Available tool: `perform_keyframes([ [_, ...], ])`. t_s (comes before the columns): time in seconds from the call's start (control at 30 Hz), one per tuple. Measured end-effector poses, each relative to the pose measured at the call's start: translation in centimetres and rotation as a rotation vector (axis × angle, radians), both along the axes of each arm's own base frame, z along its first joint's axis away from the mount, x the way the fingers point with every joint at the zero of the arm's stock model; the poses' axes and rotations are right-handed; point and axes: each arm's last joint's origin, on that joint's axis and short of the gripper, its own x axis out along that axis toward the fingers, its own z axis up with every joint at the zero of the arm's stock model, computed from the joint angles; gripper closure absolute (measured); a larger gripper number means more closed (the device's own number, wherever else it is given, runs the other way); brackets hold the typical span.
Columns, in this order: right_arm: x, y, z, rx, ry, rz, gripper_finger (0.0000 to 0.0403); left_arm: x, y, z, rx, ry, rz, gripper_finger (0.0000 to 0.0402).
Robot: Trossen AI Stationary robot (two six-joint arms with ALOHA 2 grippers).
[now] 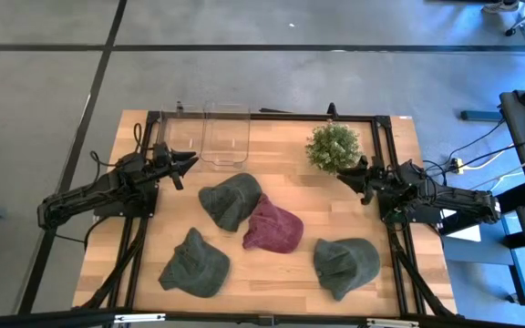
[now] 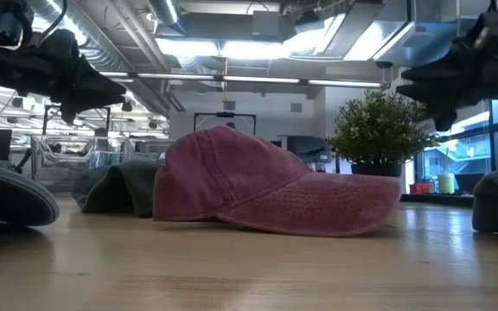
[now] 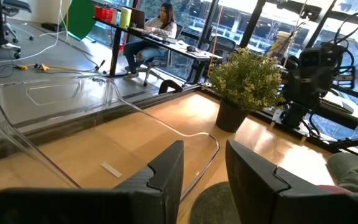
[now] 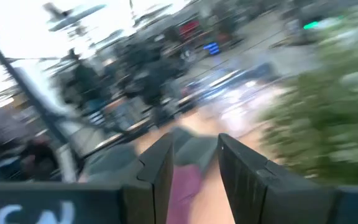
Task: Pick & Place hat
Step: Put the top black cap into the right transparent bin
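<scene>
Maroon cap [image 1: 273, 229] lies mid-tabletop, between both grippers, touched by neither.
Left gripper [image 1: 190, 165] and right gripper [image 1: 342, 177] hover with jaws released; only the left wrist view shows a seated person [image 3: 156, 31].

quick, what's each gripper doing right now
Left gripper: open, holding nothing, beside the clear bin.
Right gripper: open, holding nothing, by the potted plant.

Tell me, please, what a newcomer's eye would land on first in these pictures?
Probably the maroon cotton cap, lying mid-table with its crown touching one of three dark green caps; the other two lie nearer the front edge. Next, the bushy green potted plant at the back right, well apart from a clear plastic bin. Both grippers, left and right, hover open and empty.
</scene>
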Motion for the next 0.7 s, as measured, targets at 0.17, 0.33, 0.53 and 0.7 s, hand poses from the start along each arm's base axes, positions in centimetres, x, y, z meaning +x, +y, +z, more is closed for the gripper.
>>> perform_keyframes([
  [0.17, -0.2, -0.6, 0.0, 0.015, -0.009, -0.233, 0.0276, 0.0, 0.0, 0.3, -0.033, -0.052, -0.006, 0.0288],
  [0.33, -0.4, -0.9, 0.1, 0.017, -0.016, -0.322, 0.0276, 0.0, 0.0, 1.1, -0.002, -0.134, 0.006, 0.0288],
  [0.53, -0.5, -1.0, 0.1, 0.023, -0.021, -0.39, 0.0276, 0.3, -0.1, 3.2, 0.049, -0.223, -0.084, 0.0288],
  [0.7, -0.6, -1.2, 0.2, 0.029, -0.027, -0.463, 0.0276, 1.7, -0.1, 6.0, 0.02, -0.017, -0.208, 0.0288],
])
